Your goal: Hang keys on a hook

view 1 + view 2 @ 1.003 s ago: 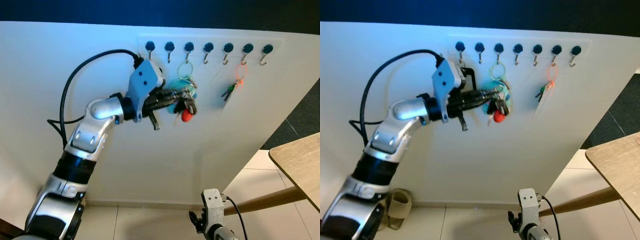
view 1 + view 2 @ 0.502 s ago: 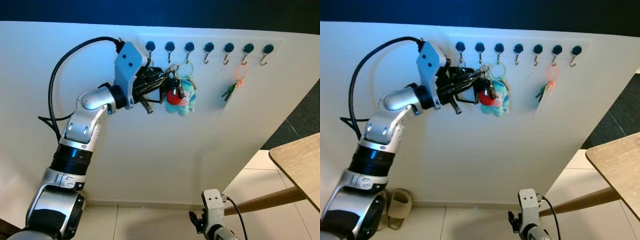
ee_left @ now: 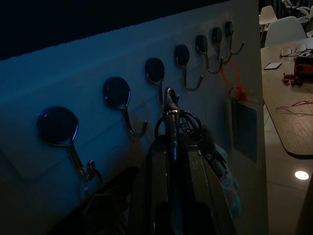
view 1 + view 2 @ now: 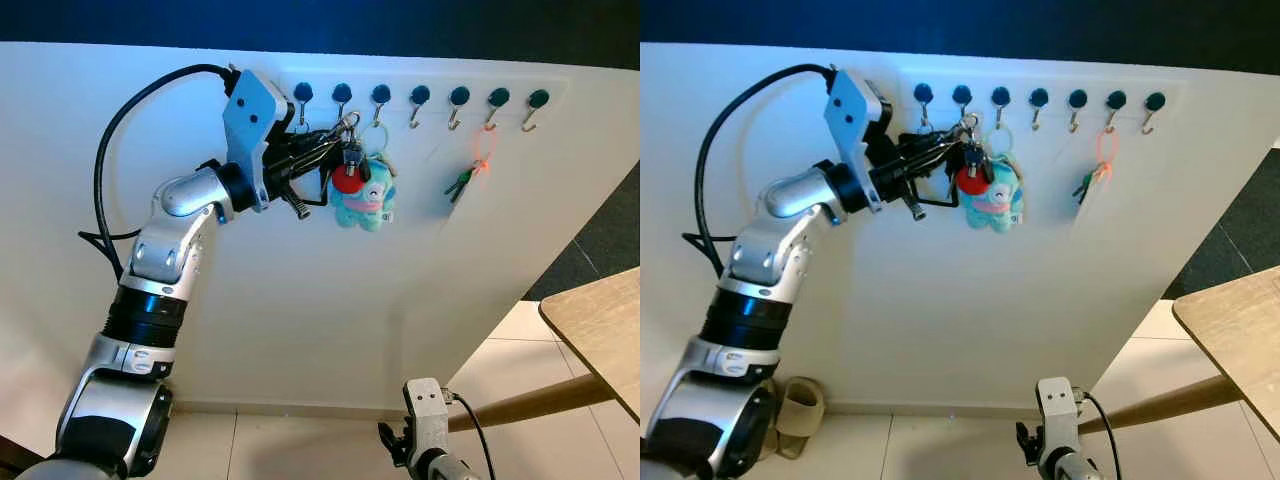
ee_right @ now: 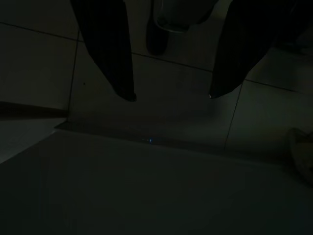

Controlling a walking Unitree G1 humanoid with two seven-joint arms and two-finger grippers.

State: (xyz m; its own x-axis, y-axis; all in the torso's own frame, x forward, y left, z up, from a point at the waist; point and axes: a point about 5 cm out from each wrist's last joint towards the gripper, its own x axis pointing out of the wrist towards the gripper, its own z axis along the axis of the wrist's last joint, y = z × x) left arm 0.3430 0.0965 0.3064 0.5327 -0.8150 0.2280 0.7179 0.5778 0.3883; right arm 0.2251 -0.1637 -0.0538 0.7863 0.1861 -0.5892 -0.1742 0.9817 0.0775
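Keys: the bunch of keys (image 4: 345,150) has a metal ring at the top, a few dark keys and a round red tag (image 4: 347,179); a separate light blue plush toy (image 4: 364,199) with a small face hangs behind it from the third hook. The bunch is high on the white wall panel (image 4: 400,270), just under the second and third hooks from the left.
Left end effector: the left end effector (image 4: 325,152) is raised to the hook row, and its two black fingers are closed on the upper part of the bunch of keys. In the left wrist view the key ring (image 3: 171,110) stands up between the fingers, close below one hook (image 3: 157,78); I cannot tell if the ring is already on it.
Hook row: seven hooks with dark round heads (image 4: 420,96) are in one line on the panel. A pale ring (image 4: 377,139) hangs from the third hook.
Other keys: a second small set with an orange loop (image 4: 481,158) and a green piece hangs from the sixth hook.
Right end effector: the right end effector (image 5: 171,95) hangs low over the tiled floor (image 5: 171,117), with its fingers apart and nothing between them.
Worktop: a wooden worktop (image 4: 598,320) corner is at the right, well apart from the hooks.
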